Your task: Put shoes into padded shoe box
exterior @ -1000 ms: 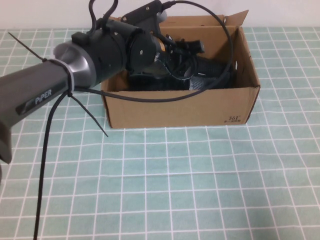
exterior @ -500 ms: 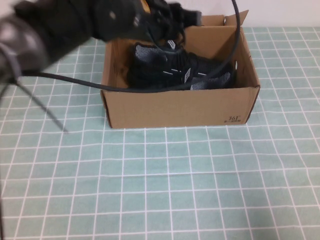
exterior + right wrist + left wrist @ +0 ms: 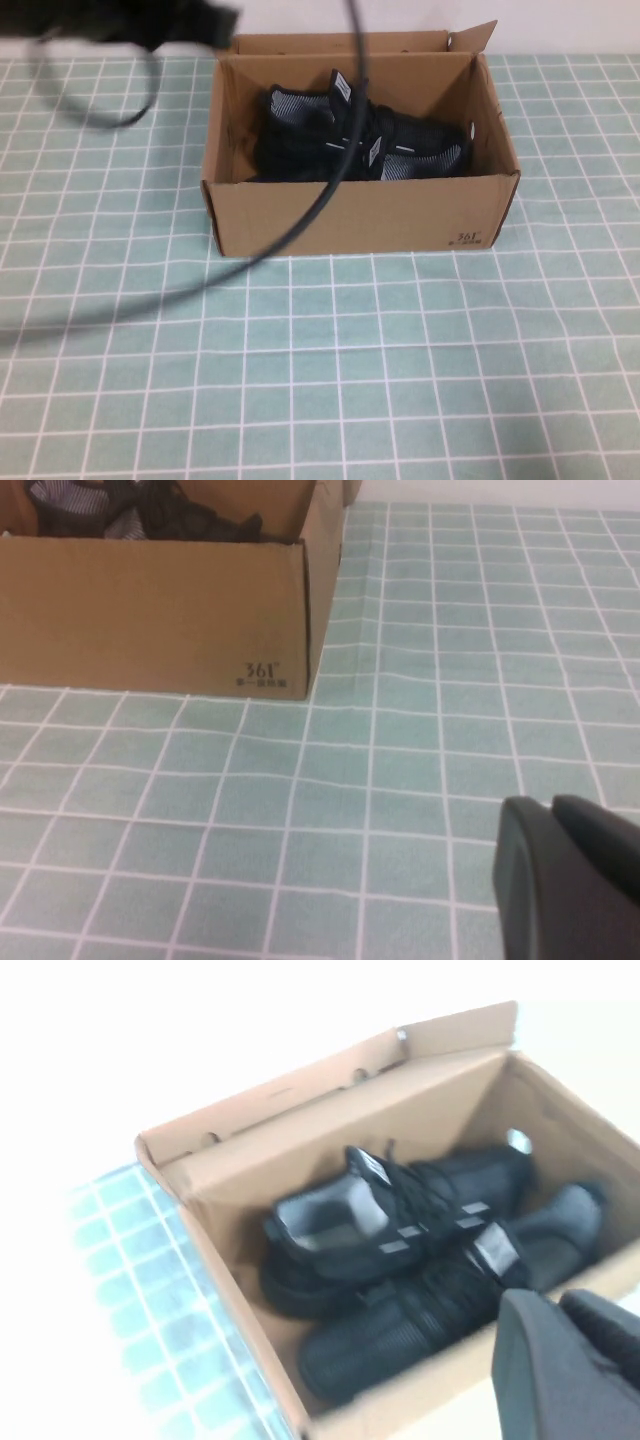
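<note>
Checked tablecloth (image 3: pixel 400 380); shoes (image 3: pixel 350 145) inside box (image 3: pixel 360 215); pincers shut.

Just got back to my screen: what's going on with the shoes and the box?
Both black sneakers lie inside the brown cardboard shoe box, side by side. The left gripper is shut and empty, up above the box's near-left side; its arm blurs across the top left of the high view. The right gripper is shut, over the checked tablecloth away from the box.

left arm (image 3: pixel 150 22) seen as blurred black mass w/ black cable (image 3: pixel 330 180) looped off it; dark grey fingers (image 3: pixel 545 1370) (image 3: pixel 560 880) shown on both grippers.
</note>
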